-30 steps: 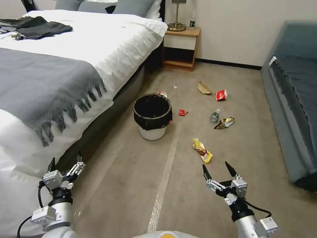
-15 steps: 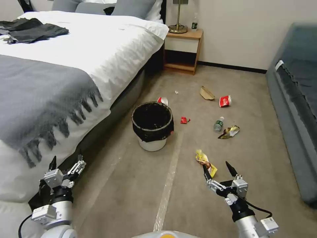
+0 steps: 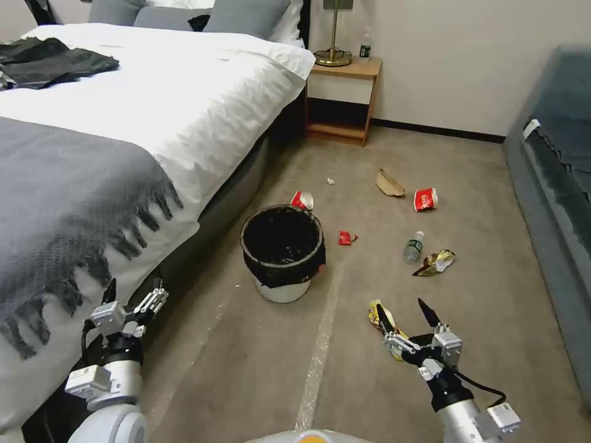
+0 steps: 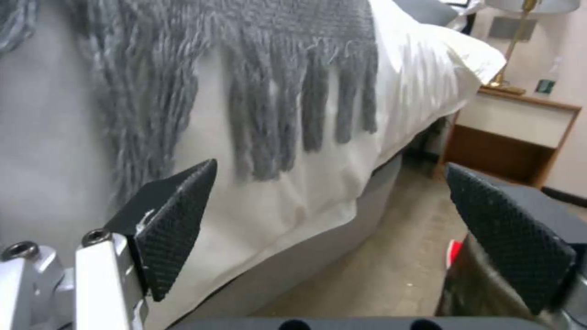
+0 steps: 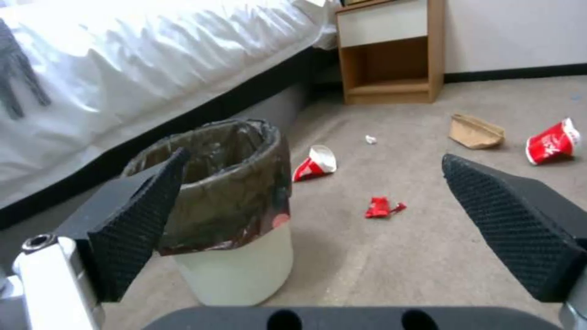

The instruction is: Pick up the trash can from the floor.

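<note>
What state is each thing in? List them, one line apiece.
trash can: upright on the floor, bag-lined, ungrasped.
left gripper: open, empty, beside the bed.
right gripper: open, empty, above the yellow wrapper.
red cups: tipped over.
bottle: lying down.

White trash can [image 3: 282,289] with black bag liner, beige-grey floor [image 3: 480,320] with a pale tape strip [image 3: 317,363], red-and-white paper cups [image 3: 425,199], grey fringed blanket [image 3: 55,203] on white bed [image 3: 203,98]
</note>
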You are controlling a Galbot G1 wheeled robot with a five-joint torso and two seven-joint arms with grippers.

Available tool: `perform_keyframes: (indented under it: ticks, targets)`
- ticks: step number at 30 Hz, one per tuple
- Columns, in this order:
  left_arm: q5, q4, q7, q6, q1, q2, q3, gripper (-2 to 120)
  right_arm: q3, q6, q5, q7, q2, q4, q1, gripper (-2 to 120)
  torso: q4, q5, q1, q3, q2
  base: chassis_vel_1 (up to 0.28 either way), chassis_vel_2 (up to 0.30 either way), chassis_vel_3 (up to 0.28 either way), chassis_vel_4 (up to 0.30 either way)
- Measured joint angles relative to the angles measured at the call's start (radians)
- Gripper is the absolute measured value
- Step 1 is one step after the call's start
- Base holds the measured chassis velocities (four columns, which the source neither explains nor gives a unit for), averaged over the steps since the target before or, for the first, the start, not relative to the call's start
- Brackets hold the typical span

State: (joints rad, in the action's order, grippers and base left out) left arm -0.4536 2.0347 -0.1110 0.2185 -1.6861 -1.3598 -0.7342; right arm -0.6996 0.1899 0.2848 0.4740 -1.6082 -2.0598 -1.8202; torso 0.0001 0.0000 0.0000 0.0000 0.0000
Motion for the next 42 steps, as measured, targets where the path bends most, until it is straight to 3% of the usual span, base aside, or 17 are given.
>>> perform_keyframes:
  ticks: [8,10,19,29,34,37,42]
  targets:
    - [-0.120,0.057,-0.034,-0.084,0.032,0.045,0.001,93,0.019,-0.001,-0.003,0.007,0.001,0.008,0.006,100,0.0000,0.0000,0.000,0.000,0.000,0.000,0.000,0.000,0.000]
    - [-0.199,0.081,-0.094,-0.145,0.077,0.082,-0.002,95,0.028,-0.002,-0.006,0.007,0.003,0.012,0.009,100,0.0001,0.0000,0.000,0.000,0.000,0.000,0.000,0.000,0.000]
    - [-0.428,0.086,-0.182,-0.275,0.237,0.211,0.016,100,0.034,0.005,-0.015,0.018,0.000,-0.015,-0.006,100,-0.0002,-0.0002,0.000,0.000,0.000,0.000,0.000,0.000,0.000]
    - [-0.561,0.056,-0.197,-0.342,0.312,0.287,0.031,100,0.065,0.022,-0.035,0.056,0.000,-0.058,-0.026,100,0.0003,0.0000,0.000,0.000,0.000,0.000,0.000,0.000,0.000]
    - [-0.654,-0.012,-0.252,-0.444,0.436,0.336,0.115,99,0.069,0.028,-0.039,0.063,0.000,-0.146,-0.055,100,-0.0001,-0.0001,0.000,0.000,0.000,0.000,0.000,0.000,0.000]
    - [-0.664,-0.031,-0.259,-0.448,0.465,0.344,0.140,98,0.068,0.027,-0.040,0.063,0.000,-0.159,-0.058,100,-0.0001,0.0000,0.000,0.000,0.000,0.000,0.000,0.000,0.000]
    - [-0.694,-0.108,-0.280,-0.468,0.605,0.362,0.277,95,0.050,0.027,-0.042,0.060,0.000,-0.165,-0.055,100,0.0000,-0.0001,0.000,0.000,0.000,0.000,0.000,0.000,0.000]
